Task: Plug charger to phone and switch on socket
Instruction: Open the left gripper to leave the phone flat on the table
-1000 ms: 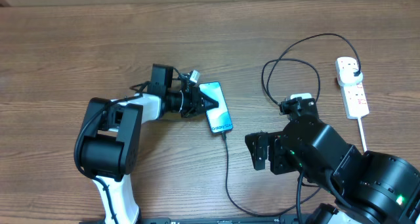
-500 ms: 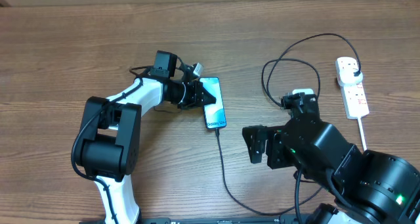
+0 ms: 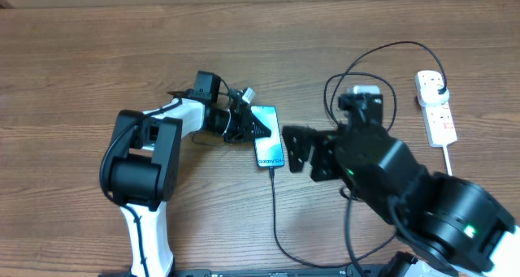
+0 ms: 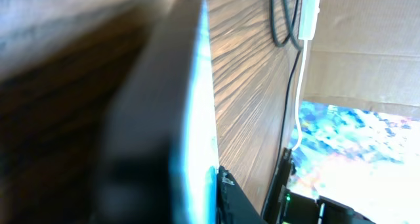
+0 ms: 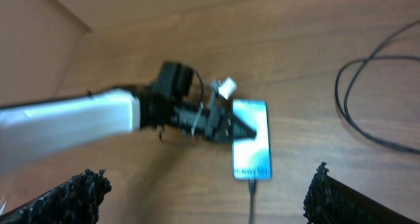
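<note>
Our left fingers (image 3: 252,127) pinch the phone's (image 3: 270,139) edge, steadying it on the worktop (image 3: 81,66) with the charger (image 3: 273,200) seemingly plugged in. Our right fingers (image 5: 79,191) hang spread high above the worktop, free for the socket (image 3: 436,106) well behind them.

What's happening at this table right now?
The left gripper has its fingertips at the edge of the phone; whether it grips is unclear. The right gripper, open, hovers high above the table. The charger seems to be plugged into the phone's lower end, with its plug in the socket far right. Neither gripper is near the switches.
</note>
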Controlling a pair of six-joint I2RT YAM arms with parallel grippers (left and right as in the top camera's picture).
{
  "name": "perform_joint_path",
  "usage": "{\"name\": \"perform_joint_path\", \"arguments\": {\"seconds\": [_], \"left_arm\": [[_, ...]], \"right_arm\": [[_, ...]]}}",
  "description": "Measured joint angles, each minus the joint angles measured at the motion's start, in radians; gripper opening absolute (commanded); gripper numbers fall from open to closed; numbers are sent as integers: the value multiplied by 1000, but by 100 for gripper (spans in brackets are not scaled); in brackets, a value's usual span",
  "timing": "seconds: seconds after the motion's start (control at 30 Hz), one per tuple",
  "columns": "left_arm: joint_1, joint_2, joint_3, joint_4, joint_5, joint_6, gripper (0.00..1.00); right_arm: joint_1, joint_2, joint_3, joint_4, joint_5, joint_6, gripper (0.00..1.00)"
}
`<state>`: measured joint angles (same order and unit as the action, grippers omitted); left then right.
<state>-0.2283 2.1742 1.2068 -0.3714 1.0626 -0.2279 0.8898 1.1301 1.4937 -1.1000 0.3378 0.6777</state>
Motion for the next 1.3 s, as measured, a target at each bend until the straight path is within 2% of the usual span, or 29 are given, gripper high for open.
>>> {"name": "perform_joint_path", "arguments": {"seconds": [0.17,0.27,0.4,0.57,0.77,1.03,1.23,1.27,1.3], "left_arm": [[1,23,8,-26,16,19,36],[1,22,18,-45,33,28,51],[1,13,34,-92,24,27,58],[-3,-3,105,-259,-83,28,72],[-8,-34,147,-295,-221,26,77],[-18,-51,153,-297,-278,25,85],[-27,-60,158,-298,-312,25,87],[-27,-60,158,-298,-313,26,96],[-27,-60,158,-297,-312,29,100]], "right_arm": [[-26,57,0,43,23,13,100],[-73,71,0,27,29,45,100],[-151,69,0,-40,34,97,100],[-233,63,0,-128,36,138,100],[-269,62,0,-150,36,172,100],[-318,62,0,-149,36,279,100],[-320,62,0,-151,36,299,100],[-320,62,0,-154,36,302,100],[-320,62,0,-158,36,303,100]]}}
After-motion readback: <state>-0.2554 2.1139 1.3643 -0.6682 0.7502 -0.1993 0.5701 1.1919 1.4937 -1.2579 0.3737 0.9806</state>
